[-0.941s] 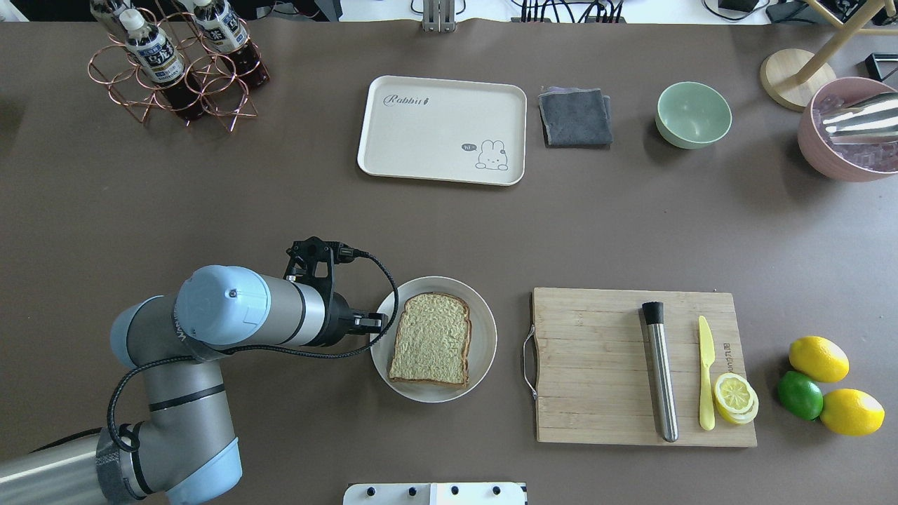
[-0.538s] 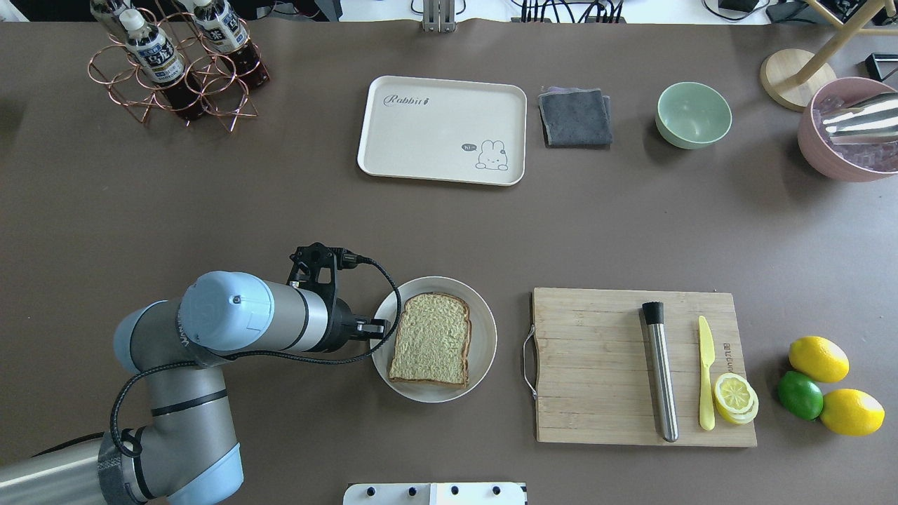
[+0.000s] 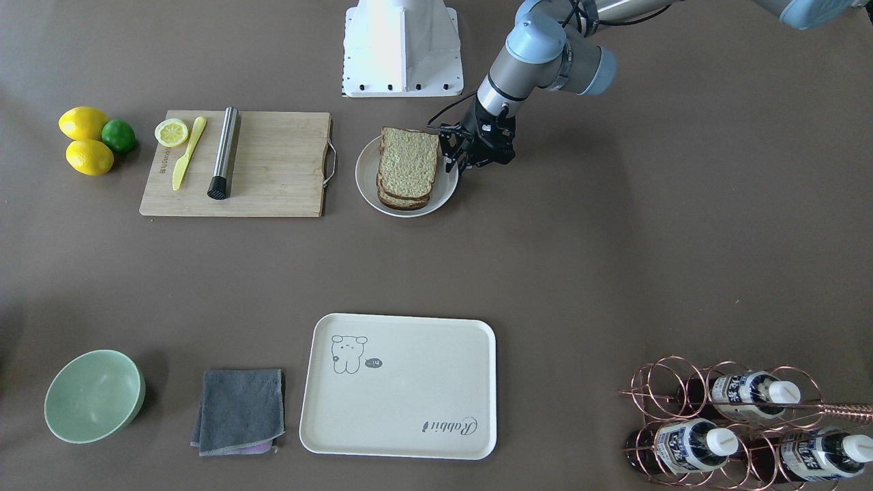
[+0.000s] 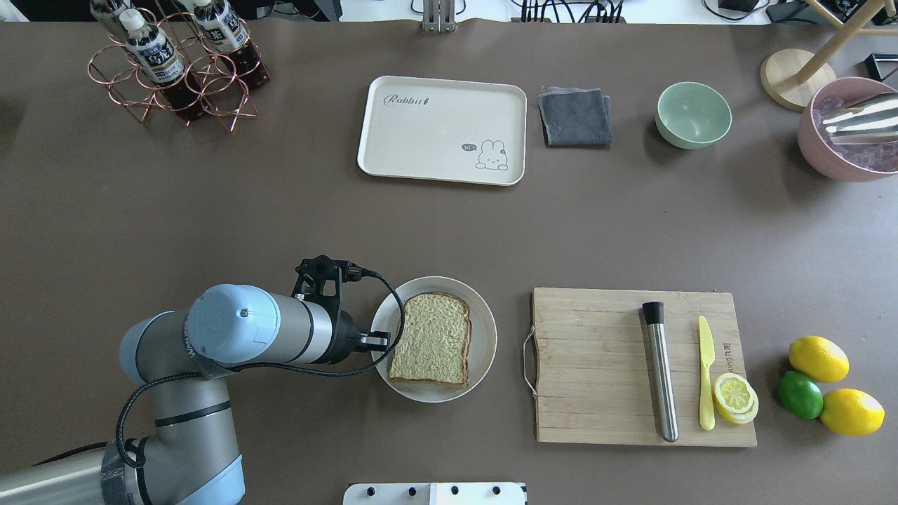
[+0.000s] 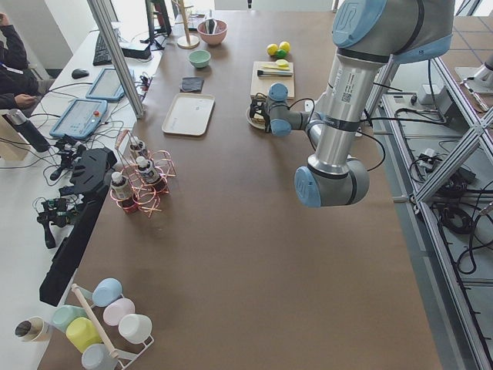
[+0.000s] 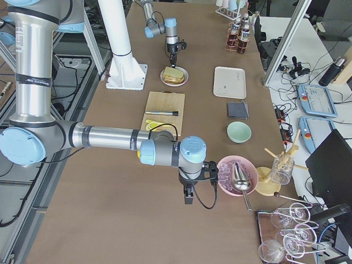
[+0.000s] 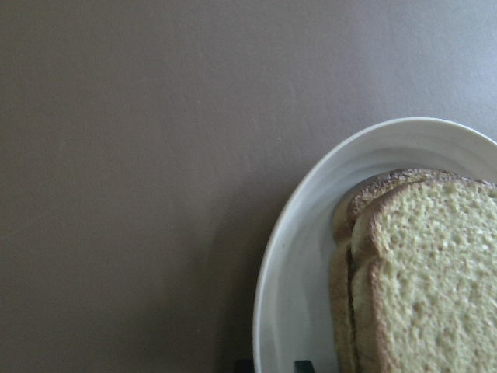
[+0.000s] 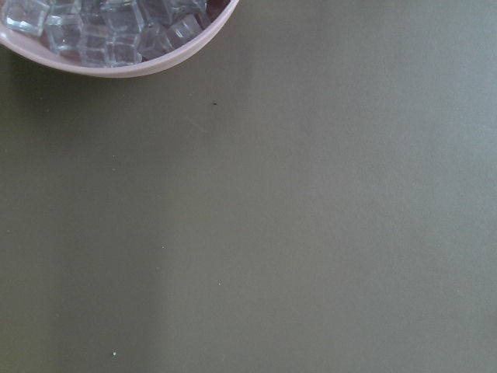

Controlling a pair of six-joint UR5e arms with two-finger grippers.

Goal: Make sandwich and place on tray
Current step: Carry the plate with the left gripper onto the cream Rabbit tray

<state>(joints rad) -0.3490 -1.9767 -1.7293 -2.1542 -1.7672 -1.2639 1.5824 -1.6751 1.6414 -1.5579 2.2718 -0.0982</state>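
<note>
Nearest the base, the left gripper [image 4: 379, 341] sits low at the left rim of the round white plate [image 4: 484, 330]. My wrist feed shows its jaws slightly parted, pinching nothing. The sandwich [image 4: 431, 337] is on that plate, two bread slices stacked, top one speckled tan. No filling visible from any feed. Farther out, the cream tray [image 4: 421, 140] is bare, well apart from the plate. The right gripper [image 6: 188, 197] hangs just beside the pink ice bowl [image 6: 225, 165]; I cannot tell its jaw state.
</note>
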